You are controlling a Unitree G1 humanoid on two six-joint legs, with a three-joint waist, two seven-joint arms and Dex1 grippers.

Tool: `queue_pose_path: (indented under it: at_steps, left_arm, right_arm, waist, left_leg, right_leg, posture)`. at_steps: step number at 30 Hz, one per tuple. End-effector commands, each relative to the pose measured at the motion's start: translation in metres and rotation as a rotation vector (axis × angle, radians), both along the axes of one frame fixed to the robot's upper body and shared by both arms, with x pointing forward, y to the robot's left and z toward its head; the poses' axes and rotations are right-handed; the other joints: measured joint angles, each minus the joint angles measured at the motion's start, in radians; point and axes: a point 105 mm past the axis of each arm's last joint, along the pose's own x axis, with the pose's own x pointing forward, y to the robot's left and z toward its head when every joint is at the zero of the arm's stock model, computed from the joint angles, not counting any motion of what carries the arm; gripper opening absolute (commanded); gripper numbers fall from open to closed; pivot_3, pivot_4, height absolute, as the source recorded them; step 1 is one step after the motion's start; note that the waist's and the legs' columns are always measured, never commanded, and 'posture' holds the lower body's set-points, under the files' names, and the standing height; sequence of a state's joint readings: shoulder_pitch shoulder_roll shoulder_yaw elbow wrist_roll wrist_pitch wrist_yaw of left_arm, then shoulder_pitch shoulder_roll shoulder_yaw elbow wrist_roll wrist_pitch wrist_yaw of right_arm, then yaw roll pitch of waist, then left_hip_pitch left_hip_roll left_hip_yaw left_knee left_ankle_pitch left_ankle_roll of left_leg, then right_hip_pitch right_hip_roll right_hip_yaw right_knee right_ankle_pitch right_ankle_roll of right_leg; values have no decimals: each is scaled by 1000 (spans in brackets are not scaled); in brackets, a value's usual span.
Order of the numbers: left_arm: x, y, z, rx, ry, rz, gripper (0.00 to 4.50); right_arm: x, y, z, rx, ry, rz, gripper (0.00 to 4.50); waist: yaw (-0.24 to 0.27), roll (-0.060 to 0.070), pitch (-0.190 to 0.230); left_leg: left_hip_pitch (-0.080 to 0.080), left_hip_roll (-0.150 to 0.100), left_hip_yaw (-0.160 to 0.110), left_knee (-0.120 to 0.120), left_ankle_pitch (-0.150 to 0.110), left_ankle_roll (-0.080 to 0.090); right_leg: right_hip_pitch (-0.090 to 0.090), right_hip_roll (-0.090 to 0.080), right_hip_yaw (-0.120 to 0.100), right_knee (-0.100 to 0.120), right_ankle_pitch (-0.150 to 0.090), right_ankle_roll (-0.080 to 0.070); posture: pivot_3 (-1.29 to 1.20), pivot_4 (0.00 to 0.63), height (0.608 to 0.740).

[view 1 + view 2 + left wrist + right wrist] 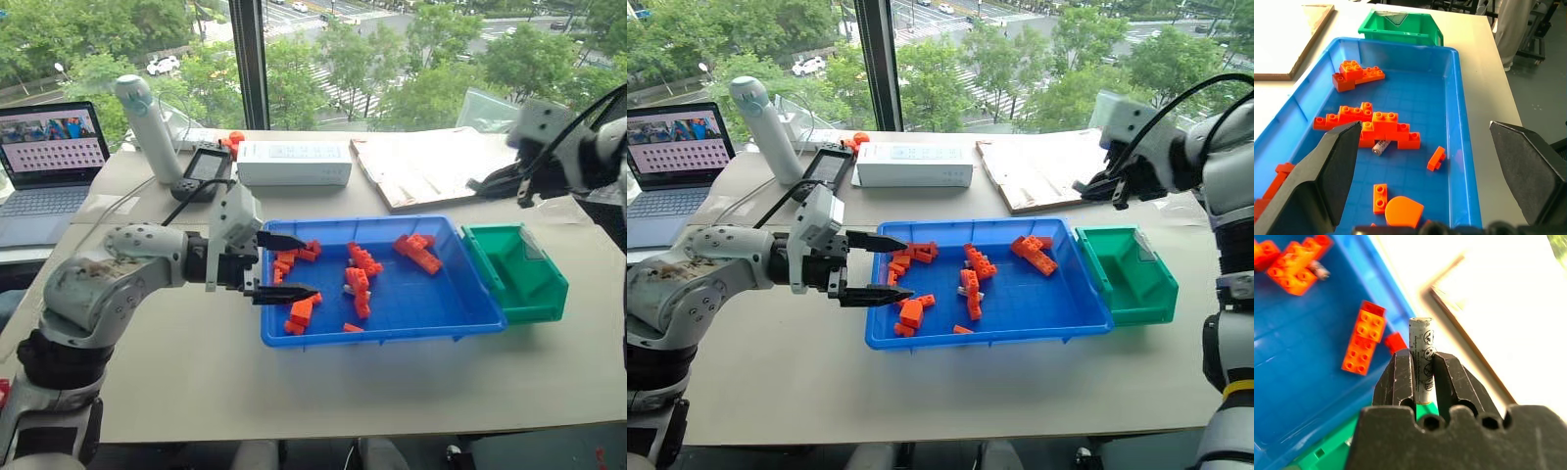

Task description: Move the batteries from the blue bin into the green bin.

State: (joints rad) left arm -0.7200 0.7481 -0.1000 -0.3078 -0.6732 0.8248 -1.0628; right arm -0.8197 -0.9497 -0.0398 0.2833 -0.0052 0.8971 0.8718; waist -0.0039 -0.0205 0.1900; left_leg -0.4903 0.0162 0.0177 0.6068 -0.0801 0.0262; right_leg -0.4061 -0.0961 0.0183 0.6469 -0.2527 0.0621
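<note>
We see the blue bin [1459, 98] as smooth, glossy plastic, its floor moulded in a faint grid that catches the window light. The green bin [1136, 294] is plastic too, with a duller sheen. The orange bricks [1382, 128] look like hard, shiny studded plastic. The battery [1421, 357] in the right claw [1422, 377] wears a pale printed wrap with a matt look. That claw's black fingers [1398, 379] appear scuffed and slightly grainy; the left claw [1425, 171] has matt black pads [1337, 166]. The desk [196, 382] is a flat, matt beige surface.
</note>
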Motion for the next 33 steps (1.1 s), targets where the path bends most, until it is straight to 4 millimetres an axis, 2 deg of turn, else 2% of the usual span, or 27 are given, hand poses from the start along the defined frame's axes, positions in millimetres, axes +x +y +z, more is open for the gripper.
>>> queue_pose_path:
  at_steps: [1, 2, 3, 6, 8, 10, 13, 17, 23, 27, 33]
  left_arm:
    - [-2, 4, 11, 5, -58, -3, 4500]
    - [-2, 5, 11, 11, -59, 3, 4500]
    - [-2, 6, 10, 15, -59, 7, 4500]
    - [-3, 9, 10, 23, -61, 22, 4500]
    - [-4, 11, 10, 26, -61, 33, 4500]
    - [-5, 14, 8, 42, -57, 40, 4500]
    - [-7, 17, 6, 59, -55, 53, 4500]
    - [-7, 20, 5, 64, -54, 68, 4500]
    - [-7, 22, 5, 72, -57, 77, 4500]
    - [-7, 22, 5, 76, -59, 78, 4500]
    - [-5, 22, 6, 82, -60, 78, 4500]
  right_arm:
    - [0, 64, 47, 79, -133, 222, 4229]
    - [-6, 94, 44, 117, -99, 341, 4229]
    - [-13, 115, 38, 133, -63, 428, 4229]
    - [-38, 169, 7, 147, 65, 633, 4229]
    - [-45, 195, -12, 153, 103, 686, 4229]
    - [-40, 209, -19, 183, 91, 644, 4229]
    - [-33, 219, -29, 176, 81, 567, 4229]
    - [-30, 223, -53, 171, 123, 461, 4229]
    - [-32, 226, -59, 162, 145, 420, 4229]
    - [-35, 226, -66, 157, 169, 415, 3257]
    - [-31, 226, -53, 190, 126, 417, 1163]
  waist:
    - [-4, 0, 0]
    - [-7, 0, 0]
    - [-10, 0, 0]
    - [-10, 0, 0]
    - [-3, 0, 0]
    - [1, 0, 0]
    - [8, 0, 0]
    - [15, -1, -1]
    - [13, -1, -1]
    - [12, -1, -1]
    - [13, -1, -1]
  left_leg:
    - [0, 0, 0, 0, 0, 0]
    - [0, 0, 0, -1, 0, 0]
    - [0, 1, -1, -1, 0, 0]
    - [0, 1, -3, -1, 0, 0]
    - [-1, 1, -4, -1, -1, 1]
    - [-2, 0, -4, 1, 0, 1]
    - [-3, 0, -5, 1, 0, -1]
    - [-2, 0, -4, 1, -4, -7]
    - [-2, 0, -3, 0, -2, -5]
    - [-2, 1, -3, 0, -2, -5]
    - [-2, 1, -3, 0, -2, -5]
  right_leg:
    - [0, 0, 0, 0, 0, 0]
    - [0, 0, 0, 0, 0, 0]
    - [0, 1, 0, 0, 0, 0]
    - [1, 2, -1, 0, 0, 0]
    - [1, 2, -2, 0, 0, 0]
    - [1, 2, -2, 0, 0, 0]
    - [0, 1, -2, 0, 0, 1]
    - [0, 1, -2, 0, 1, 0]
    - [-1, 2, -2, 1, 1, 0]
    - [-1, 2, -2, 1, 1, 0]
    - [-1, 2, -2, 1, 1, 0]
  posture:
    - [0, 150, 740]
    - [0, 150, 740]
    - [0, 150, 740]
    - [0, 150, 740]
    - [0, 150, 740]
    - [0, 150, 740]
    - [0, 150, 740]
    - [0, 150, 740]
    - [0, 150, 740]
    - [0, 150, 740]
    - [0, 150, 740]
